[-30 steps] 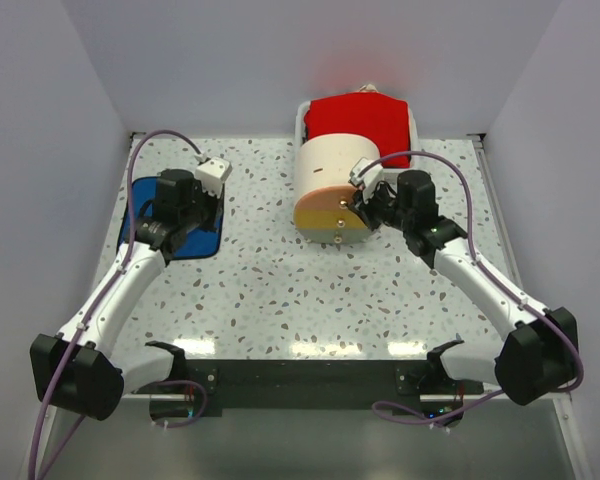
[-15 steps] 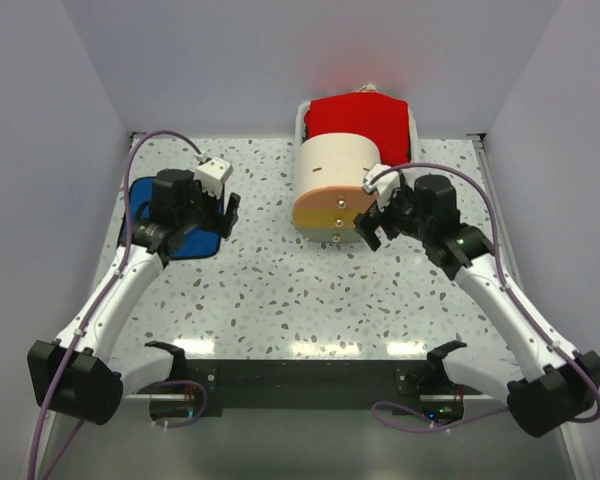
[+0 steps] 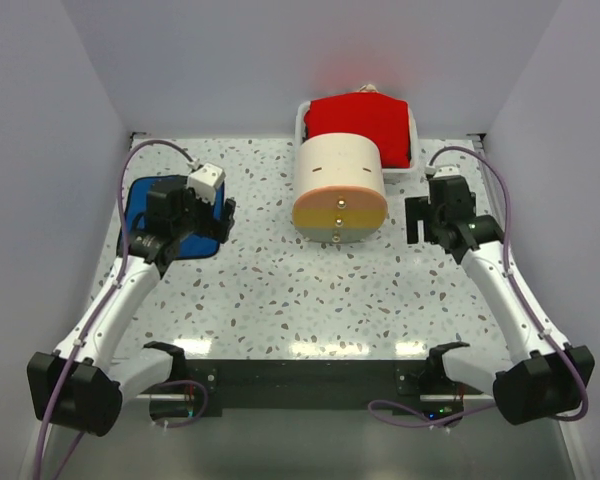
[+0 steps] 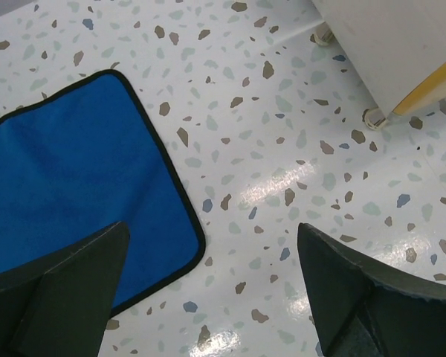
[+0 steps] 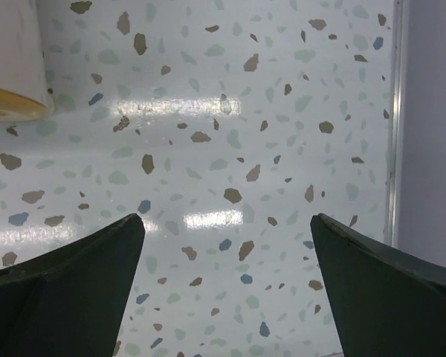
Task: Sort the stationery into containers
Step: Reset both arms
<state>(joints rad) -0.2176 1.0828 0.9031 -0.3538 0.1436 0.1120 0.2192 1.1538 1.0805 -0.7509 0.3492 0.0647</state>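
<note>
I see the left arm (image 3: 115, 300) reaching from its base at the near left corner up and away along the left side of the table (image 3: 300, 290). Its wrist is bent over the right edge of the blue cloth (image 3: 138, 200). The left gripper (image 3: 224, 217) hangs above the table beside that cloth, pointing down and toward the middle. From its wrist camera the 2 dark fingers (image 4: 59, 290) stand spread wide, with only the cloth's corner (image 4: 67, 193) and speckled tabletop between them, so it has hold of nothing. The right arm (image 3: 505, 290) rises from the near right corner and leans in. The right gripper (image 3: 412, 220) is level with the front of the drawer unit (image 3: 340, 170) and just to its right, apart from it. Its fingers (image 5: 59, 290) are spread equally wide over bare tabletop and grip nothing. A cream corner of the unit (image 5: 11, 52) shows at the upper left of that wrist view. The unit stands at the middle of the far half of the table, and its yellow-orange drawers (image 3: 325, 222) face me with 3 gold knobs (image 3: 338, 222) in a line. Right behind it sits the white tray (image 3: 302, 115) with the red cloth (image 3: 358, 118).
</note>
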